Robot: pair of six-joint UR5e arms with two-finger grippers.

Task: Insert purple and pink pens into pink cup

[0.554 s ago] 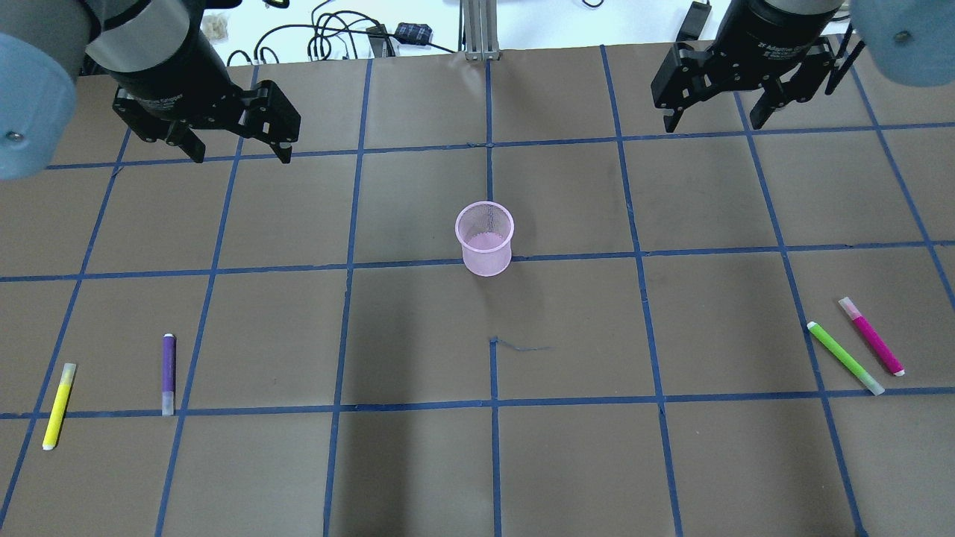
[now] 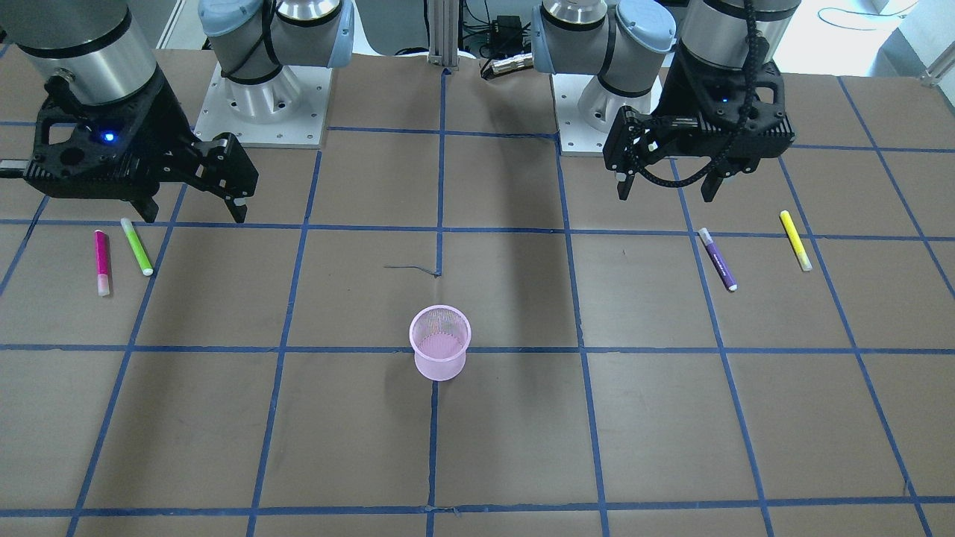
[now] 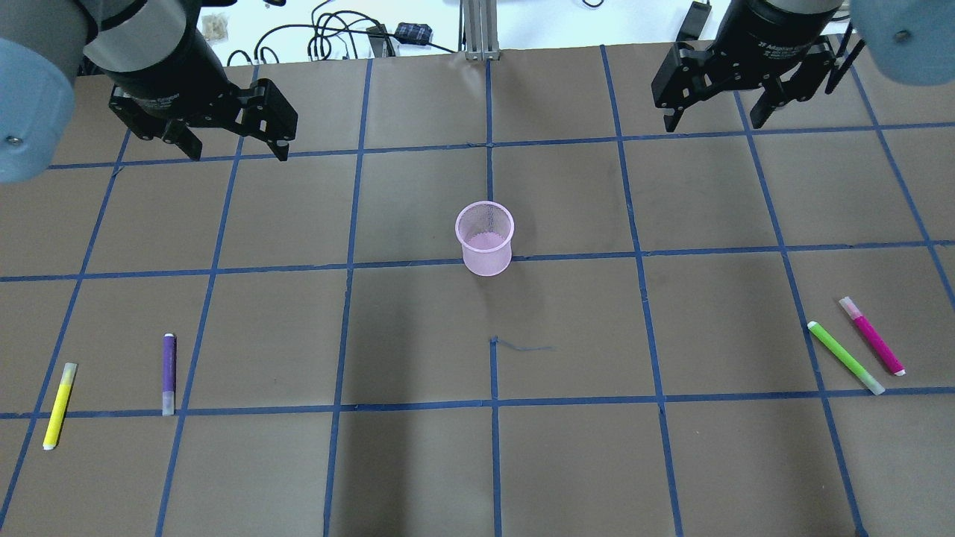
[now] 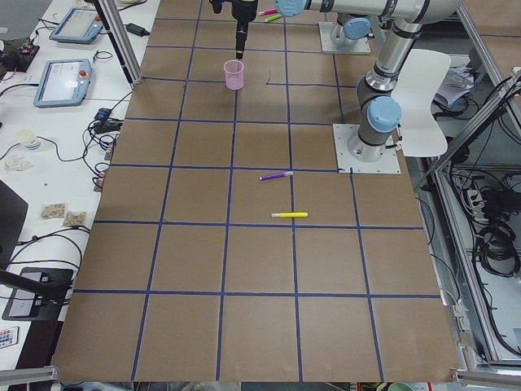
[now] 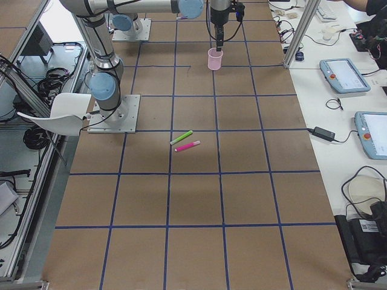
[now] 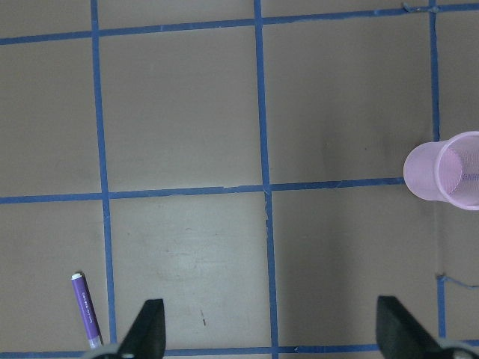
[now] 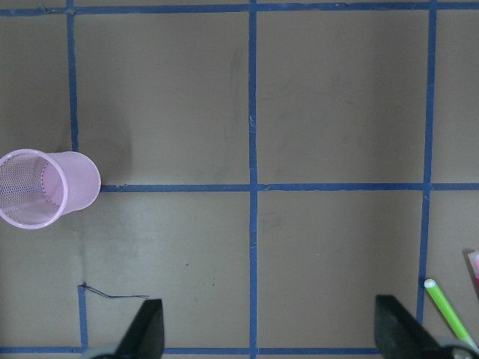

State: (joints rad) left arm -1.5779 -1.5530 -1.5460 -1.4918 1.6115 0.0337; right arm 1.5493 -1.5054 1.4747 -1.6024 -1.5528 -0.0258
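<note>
The pink mesh cup (image 3: 485,239) stands upright and empty at the table's middle, also in the front view (image 2: 440,353). The purple pen (image 3: 168,373) lies flat near the front left, also in the left wrist view (image 6: 85,310). The pink pen (image 3: 871,335) lies flat at the front right (image 2: 101,261). My left gripper (image 3: 239,153) hovers open and empty over the far left, well away from the purple pen. My right gripper (image 3: 712,123) hovers open and empty over the far right, well away from the pink pen.
A yellow pen (image 3: 58,406) lies left of the purple pen. A green pen (image 3: 845,358) lies close beside the pink pen, not touching it. Cables (image 3: 336,37) and a metal post (image 3: 477,30) sit past the table's far edge.
My left gripper has stayed in place. The right gripper, the cup and the pens have not visibly moved.
</note>
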